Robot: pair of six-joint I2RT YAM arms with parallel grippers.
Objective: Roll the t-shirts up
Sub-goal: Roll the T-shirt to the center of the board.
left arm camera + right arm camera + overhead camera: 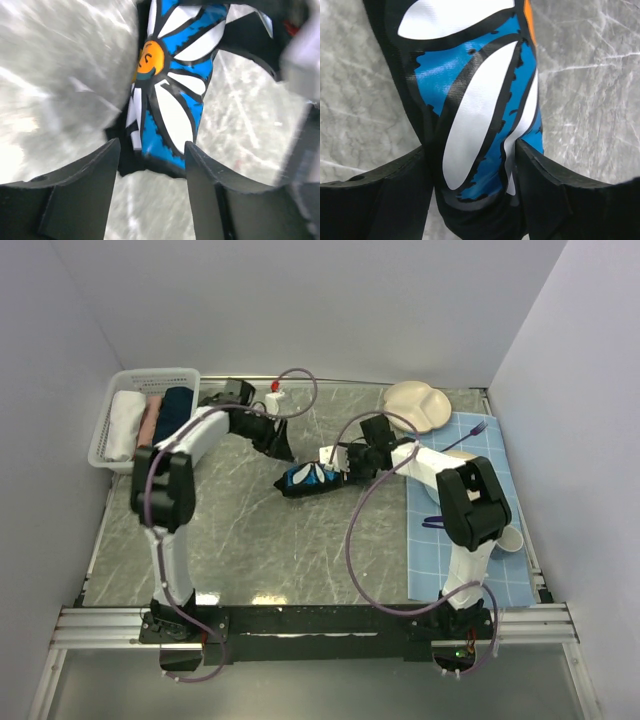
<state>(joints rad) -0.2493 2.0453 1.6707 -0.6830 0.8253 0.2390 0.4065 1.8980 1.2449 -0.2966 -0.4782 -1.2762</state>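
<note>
On the table (240, 540), rolled t-shirt (305, 480), long axis left-right, right end slightly farther

Black t-shirt (305, 480) here: soft matt cloth, and the flower print on it comes up slick and faintly glossy, a fine weave showing through the white petals. The surface (250, 540) beneath looks like polished grey stone, veined and throwing back light. Left pincer (152, 145) and right pincer (470, 146): 2 fingers each, matt black plastic, slightly grainy. White basket (103, 445), plastic lattice, with soft rolled cloths (150, 420) inside. Blue mat (500, 560), flat, matt, gridded. Beige plate (418, 405), smooth with a dull sheen. Ribbed bare-metal rail (300, 625) at the near edge.
</note>
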